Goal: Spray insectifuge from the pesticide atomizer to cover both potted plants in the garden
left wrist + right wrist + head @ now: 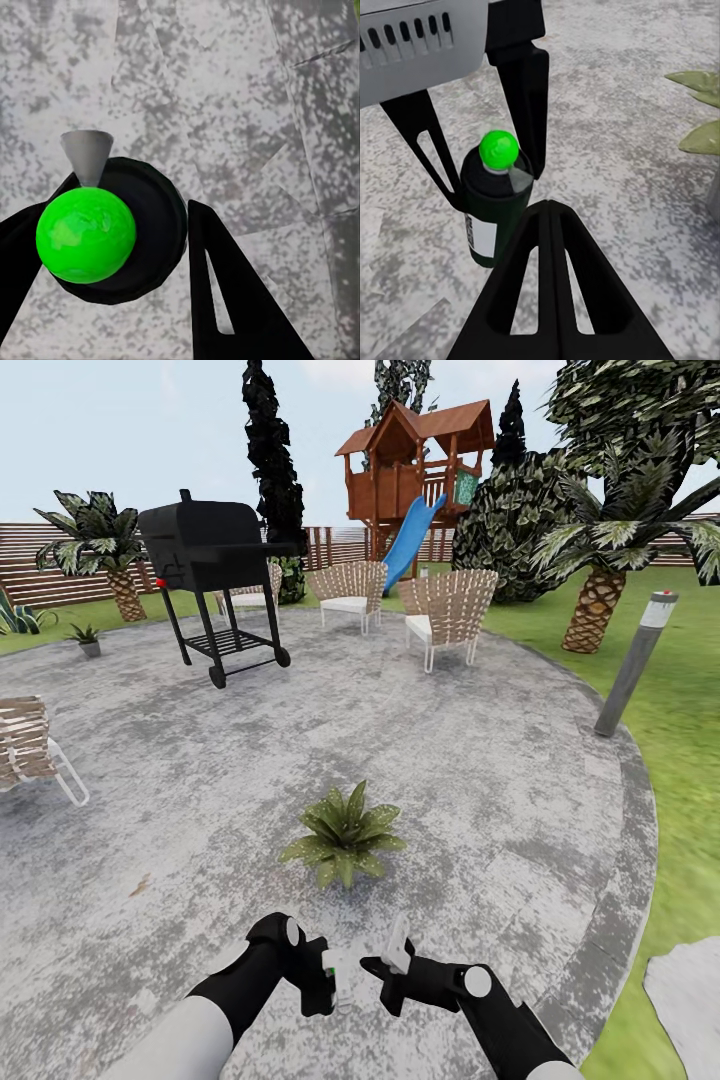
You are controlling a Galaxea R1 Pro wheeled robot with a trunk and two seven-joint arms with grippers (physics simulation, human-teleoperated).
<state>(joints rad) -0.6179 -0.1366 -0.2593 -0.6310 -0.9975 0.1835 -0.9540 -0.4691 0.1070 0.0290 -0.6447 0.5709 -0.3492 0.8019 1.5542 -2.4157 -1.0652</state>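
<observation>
Two potted plants (344, 843), one atomizer (495, 206).

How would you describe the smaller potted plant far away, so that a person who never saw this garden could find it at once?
Start at the round grey stone patio and find the black grill on wheels. To its left, at the patio's edge by the lawn, stands a small spiky green plant in a grey pot. Unlike the broad-leaved green rosette mid-patio, it is far away and its pot shows.
</observation>
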